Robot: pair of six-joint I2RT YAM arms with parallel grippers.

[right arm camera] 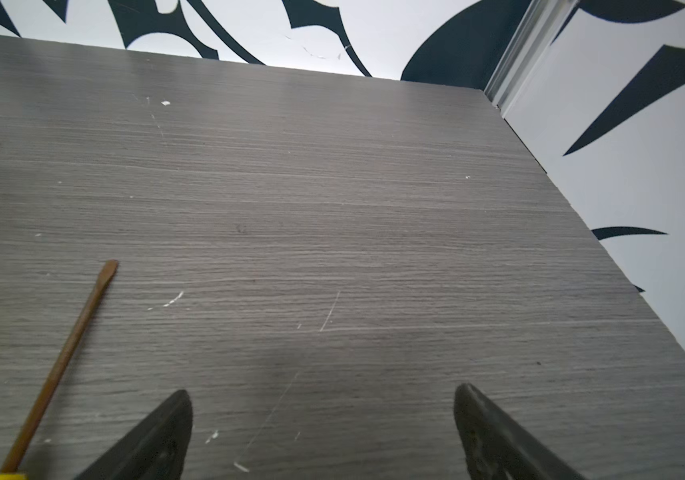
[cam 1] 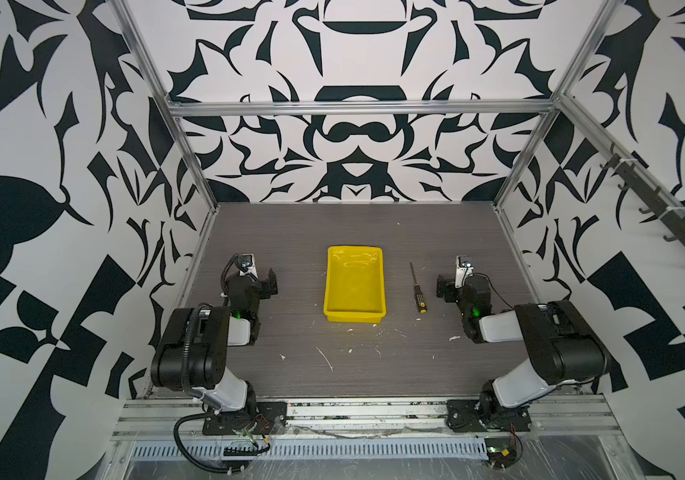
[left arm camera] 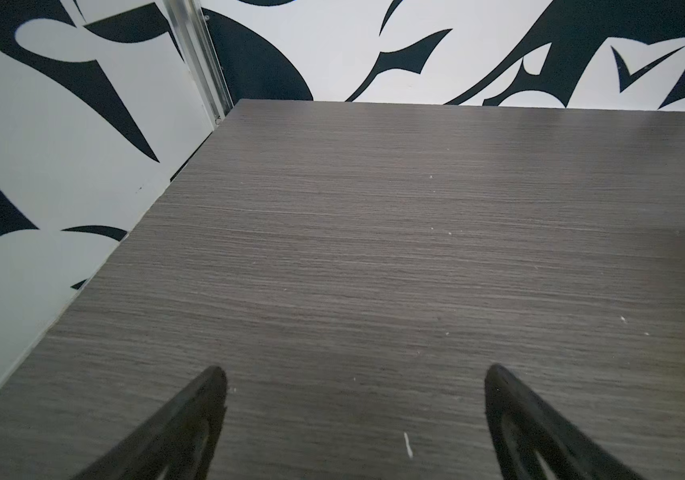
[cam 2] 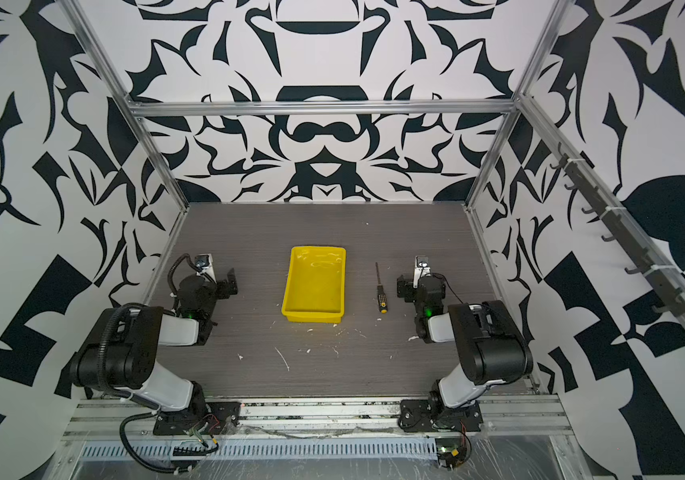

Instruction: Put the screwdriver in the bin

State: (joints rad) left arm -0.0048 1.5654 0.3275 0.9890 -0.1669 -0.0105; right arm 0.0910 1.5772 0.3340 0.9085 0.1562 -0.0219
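The screwdriver [cam 1: 416,286] [cam 2: 379,286] lies flat on the grey table just right of the bin, with its shaft pointing to the back and its black, yellow-dotted handle toward the front. In the right wrist view its shaft [right arm camera: 62,361] runs beside my right gripper [right arm camera: 323,390], outside the fingers. The yellow bin [cam 1: 353,291] [cam 2: 315,286] sits mid-table with nothing in it. The right gripper [cam 1: 442,286] [cam 2: 403,289] stands open, close to the right of the screwdriver. My left gripper [cam 1: 272,282] [cam 2: 230,282] [left arm camera: 356,369] is open over bare table, left of the bin.
White scraps [cam 1: 326,359] lie scattered on the table in front of the bin. Patterned walls and aluminium posts [cam 1: 195,166] close in the table at the left, back and right. A rail of dark hooks [cam 1: 660,208] runs along the right wall.
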